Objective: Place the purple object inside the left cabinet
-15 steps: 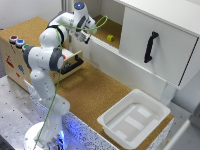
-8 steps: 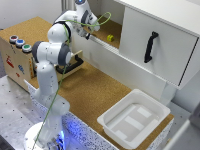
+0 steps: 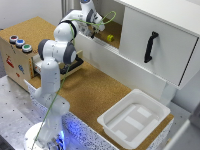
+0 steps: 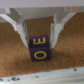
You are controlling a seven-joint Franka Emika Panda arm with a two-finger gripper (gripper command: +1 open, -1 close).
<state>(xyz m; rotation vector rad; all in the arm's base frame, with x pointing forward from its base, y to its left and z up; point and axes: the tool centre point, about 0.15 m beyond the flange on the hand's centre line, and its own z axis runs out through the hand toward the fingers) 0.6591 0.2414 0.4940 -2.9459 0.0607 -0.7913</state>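
Between the spread fingers of the end effector [image 4: 39, 33], the small dark purple cube with yellow lettering [image 4: 39, 49] is held just above the cork floor of the white-walled left cabinet [image 3: 116, 41], toward 6 o'clock, still gripped. Since a second ago, the arm has reached deeper inside.

The left cabinet [image 3: 116, 31] is entered from above by the arm, its opening bounded by a low white front wall [image 3: 100, 50] and, on the exterior view's right, by the white-doored section [image 3: 160, 42] with its black handle [image 3: 150, 46]. Inside, the cork floor holds a small yellow object [image 3: 110, 38] just beside the gripper [image 3: 94, 33]. In the wrist view, bare cork [image 4: 15, 62] is seen all around the purple object [image 4: 38, 48], which fills the gap between the fingers [image 4: 21, 31].
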